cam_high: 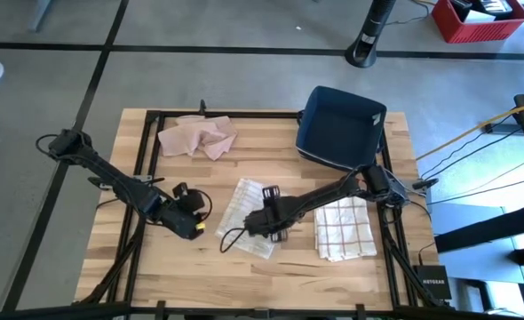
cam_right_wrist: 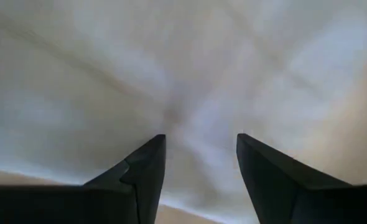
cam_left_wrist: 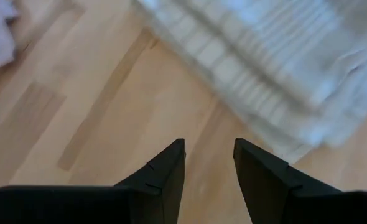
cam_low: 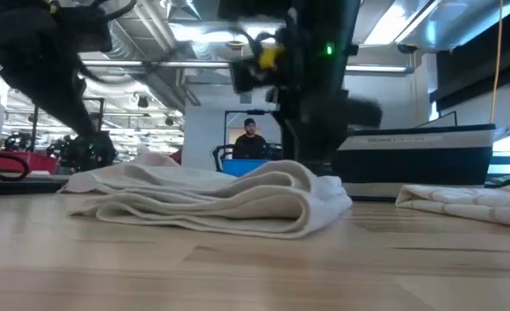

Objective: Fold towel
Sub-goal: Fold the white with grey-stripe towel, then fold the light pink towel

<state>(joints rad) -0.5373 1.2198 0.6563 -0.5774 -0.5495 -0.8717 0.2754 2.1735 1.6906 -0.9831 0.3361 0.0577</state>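
From above, we count three cloths on the table (cam_high: 200,271): a pale striped towel (cam_high: 249,206) mid-table, already doubled over, a red-checked towel (cam_high: 344,228) folded to its right, and a crumpled pink cloth (cam_high: 198,137) near the far edge. One dark blue bin (cam_high: 340,126) stands at the far right. Our right pincer (cam_high: 264,222) sits over the striped towel; our left pincer (cam_high: 191,220) waits just beside that towel's left edge, over bare wood.

At table height, the striped towel (cam_low: 212,200) lies in soft, rounded layers. We judge it light and limp, so it will sag wherever unsupported; corners or a folded edge look best to pinch.

The left wrist shows its pincer (cam_left_wrist: 208,168) spread, empty, above wood.

The right wrist shows its pincer (cam_right_wrist: 199,165) spread just over cloth, pinching nothing.
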